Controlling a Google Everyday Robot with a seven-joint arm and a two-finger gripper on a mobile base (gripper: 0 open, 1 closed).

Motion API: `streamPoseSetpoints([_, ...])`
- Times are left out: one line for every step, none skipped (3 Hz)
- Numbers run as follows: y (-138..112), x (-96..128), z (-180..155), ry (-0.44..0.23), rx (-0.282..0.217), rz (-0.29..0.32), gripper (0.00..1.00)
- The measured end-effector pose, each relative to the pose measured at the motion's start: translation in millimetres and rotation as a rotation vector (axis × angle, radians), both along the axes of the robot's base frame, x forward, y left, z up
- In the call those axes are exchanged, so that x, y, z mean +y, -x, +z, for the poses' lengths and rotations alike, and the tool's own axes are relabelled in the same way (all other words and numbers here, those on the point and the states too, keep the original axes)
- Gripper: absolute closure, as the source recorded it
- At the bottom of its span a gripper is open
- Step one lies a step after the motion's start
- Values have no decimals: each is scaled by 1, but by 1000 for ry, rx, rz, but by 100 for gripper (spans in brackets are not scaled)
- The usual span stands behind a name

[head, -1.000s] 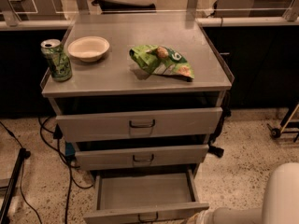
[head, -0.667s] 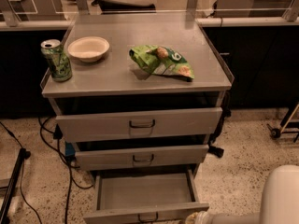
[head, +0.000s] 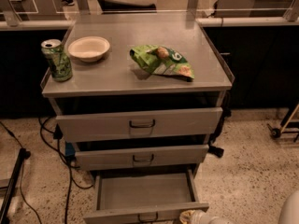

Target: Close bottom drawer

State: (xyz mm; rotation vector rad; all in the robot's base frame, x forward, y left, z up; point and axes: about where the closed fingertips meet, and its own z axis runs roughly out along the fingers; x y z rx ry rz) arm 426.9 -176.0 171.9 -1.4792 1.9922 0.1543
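Note:
The bottom drawer [head: 144, 191] of the grey metal cabinet is pulled out towards me, and its tray looks empty. Its narrow front panel [head: 117, 215] sits at the lower edge of the view, with a small dark wire handle [head: 148, 217] at its centre. My gripper [head: 201, 217] shows only as a whitish part at the bottom edge, just below the right end of the drawer's front. The white arm body [head: 292, 211] is at the bottom right corner.
The middle drawer [head: 142, 156] and top drawer [head: 139, 123] stand slightly out. On the cabinet top [head: 117, 76] are a green can [head: 56, 59], a white bowl [head: 88, 48] and a green chip bag [head: 161, 60]. Black cables [head: 60, 153] lie on the floor at left. A wheeled cart leg [head: 282, 127] is at right.
The white arm body at the bottom right has dropped lower, so less of it shows. The whitish gripper part has shifted slightly left towards the drawer front. The drawers have not moved.

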Motion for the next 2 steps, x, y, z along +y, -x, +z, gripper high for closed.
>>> streamPoseSetpoints([-13, 12, -2, -28, -56, 31, 100])
streamPoseSetpoints([-24, 19, -4, -44, -88, 46, 100])
